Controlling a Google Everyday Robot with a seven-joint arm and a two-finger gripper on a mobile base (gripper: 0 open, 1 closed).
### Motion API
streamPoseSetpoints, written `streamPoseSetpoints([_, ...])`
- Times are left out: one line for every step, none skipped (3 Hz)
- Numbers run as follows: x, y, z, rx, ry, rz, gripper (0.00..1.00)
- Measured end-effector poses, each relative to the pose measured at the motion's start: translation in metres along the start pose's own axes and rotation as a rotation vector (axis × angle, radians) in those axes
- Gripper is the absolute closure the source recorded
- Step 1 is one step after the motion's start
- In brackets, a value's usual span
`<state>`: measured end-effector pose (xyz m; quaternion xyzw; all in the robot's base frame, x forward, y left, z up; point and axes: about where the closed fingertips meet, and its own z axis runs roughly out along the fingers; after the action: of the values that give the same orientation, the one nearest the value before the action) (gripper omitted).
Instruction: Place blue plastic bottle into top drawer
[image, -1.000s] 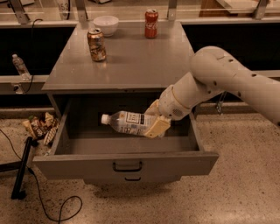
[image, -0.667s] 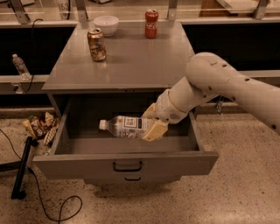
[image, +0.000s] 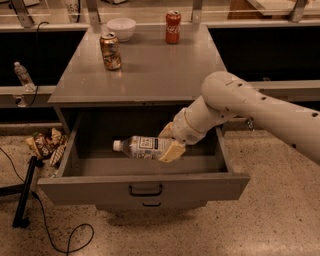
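The blue plastic bottle (image: 140, 147) is pale and translucent with a white cap and a white label. It lies on its side inside the open top drawer (image: 145, 187), cap pointing left. The drawer is wide and grey, pulled out from under the desk, with a black bar handle on its front. My gripper (image: 169, 144) reaches down into the drawer from the right and is shut on the bottle's base end. One cream finger (image: 173, 151) shows in front of the bottle. I cannot tell whether the bottle rests on the drawer floor.
On the grey desk top (image: 150, 75) stand a brown can (image: 110, 50), a red soda can (image: 173, 27) and a white bowl (image: 121, 28). A small clear water bottle (image: 22, 75) stands on a shelf at left. Crumpled wrappers (image: 46, 145) and a black cable (image: 50, 230) lie on the floor.
My gripper has moved the bottle left and lower into the drawer. The arm has reached further in.
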<state>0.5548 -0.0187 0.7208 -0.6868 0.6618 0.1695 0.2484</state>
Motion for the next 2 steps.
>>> streamPoseSetpoints([0.006, -0.012, 0.018, 0.013, 0.009, -0.006, 1.00])
streamPoseSetpoints([0.015, -0.016, 0.039, 0.021, 0.021, -0.003, 1.00])
